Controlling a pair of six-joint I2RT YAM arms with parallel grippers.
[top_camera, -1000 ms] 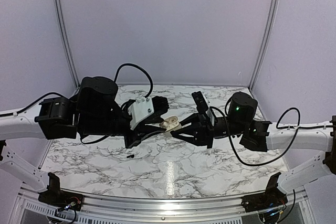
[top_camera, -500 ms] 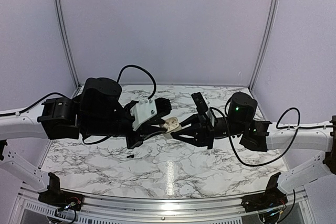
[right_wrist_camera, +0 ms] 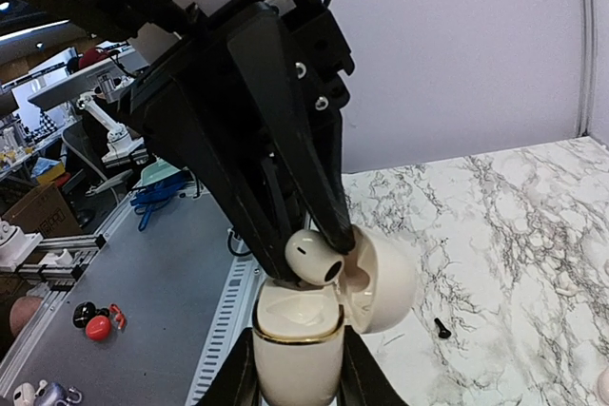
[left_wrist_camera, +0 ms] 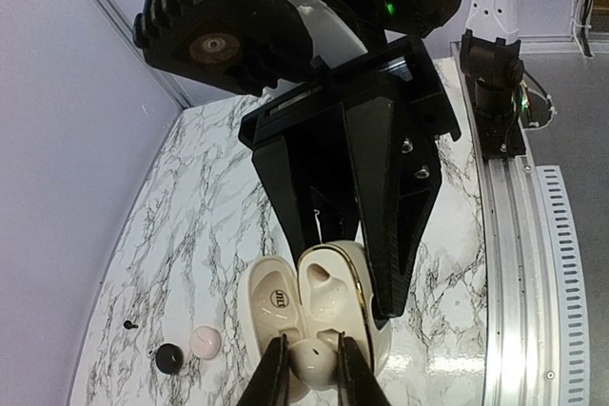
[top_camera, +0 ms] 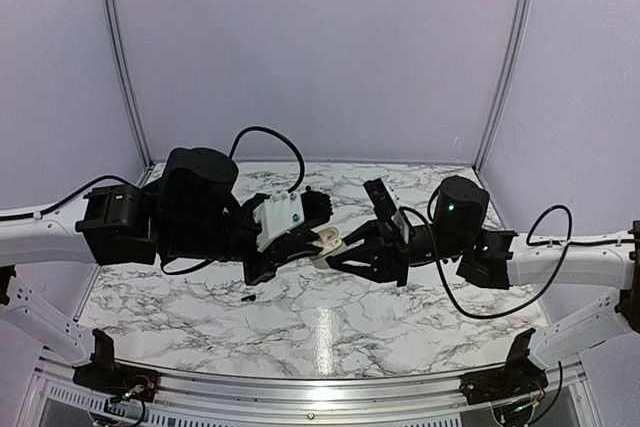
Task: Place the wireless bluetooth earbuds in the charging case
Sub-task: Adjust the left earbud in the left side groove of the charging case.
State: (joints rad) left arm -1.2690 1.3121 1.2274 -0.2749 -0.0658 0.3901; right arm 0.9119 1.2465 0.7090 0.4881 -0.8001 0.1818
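- Well above the marble table top, the two arms meet at mid-table, tips pointed at each other
- L gripper: jaws pinched nearly together on a cream-white earbud, rounded end out, gripped at the very fingertips
- R gripper: jaws closed on the lower half of the charging case from both sides, holding it upright and off the table
- Case is a cream pebble w/ a thin gold rim round the base; hinged lid swung open to the side, pale inside
- Earbud sits just above the open base, close beside the inner face of the lid; whether it touches the case cannot be told from either wrist cam
- L wrist cam looks down into the case: one moulded socket in the base is visible, and a small dark mark inside the lid
- On the table below, well apart from the case: a tiny black stub lying flat on the L arm's side
- Also on the marble, in L wrist cam: a small black round piece just beside a pale pinkish round piece; too small to identify
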